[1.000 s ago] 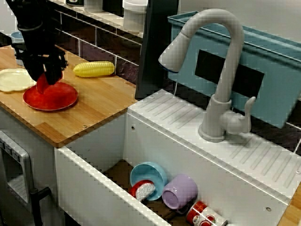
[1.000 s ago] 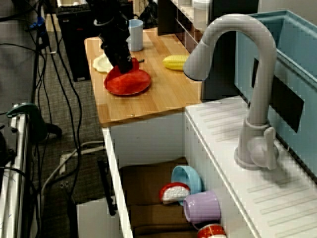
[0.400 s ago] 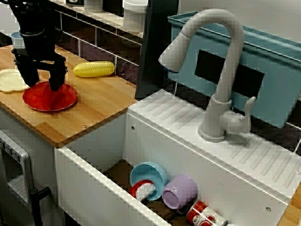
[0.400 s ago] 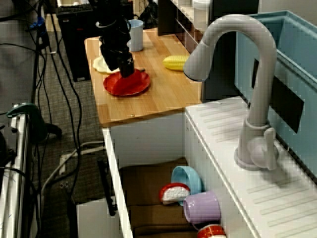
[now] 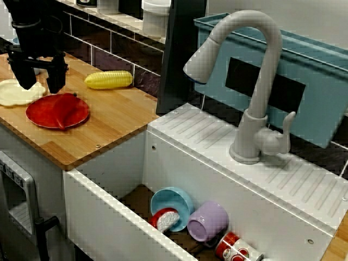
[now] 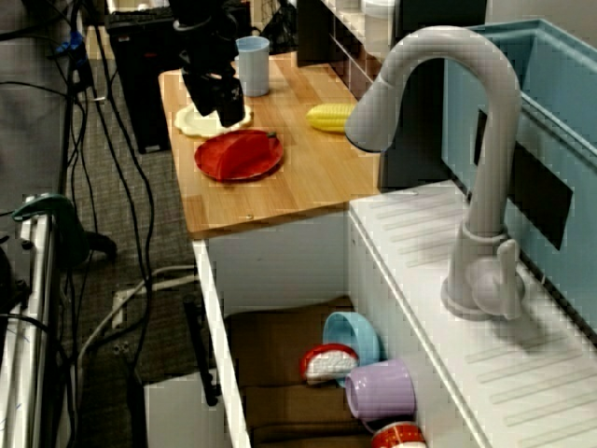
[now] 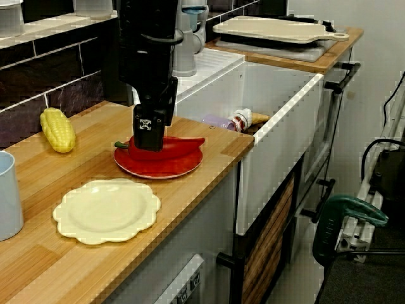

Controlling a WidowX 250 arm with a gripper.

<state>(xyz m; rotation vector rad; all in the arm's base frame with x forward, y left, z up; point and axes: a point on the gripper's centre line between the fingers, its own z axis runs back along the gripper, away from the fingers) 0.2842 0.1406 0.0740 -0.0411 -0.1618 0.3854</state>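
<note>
Red: one plate (image 7: 149, 168), one pepper (image 7: 183, 144) on it — jaws spread above.

The robot arm (image 7: 149, 44) is matte black and boxy. Its black two-fingered gripper (image 5: 39, 87) bears small white markings.

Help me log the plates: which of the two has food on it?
The red plate: a red pepper lies on it. The cream plate beside it has a scalloped rim.
</note>
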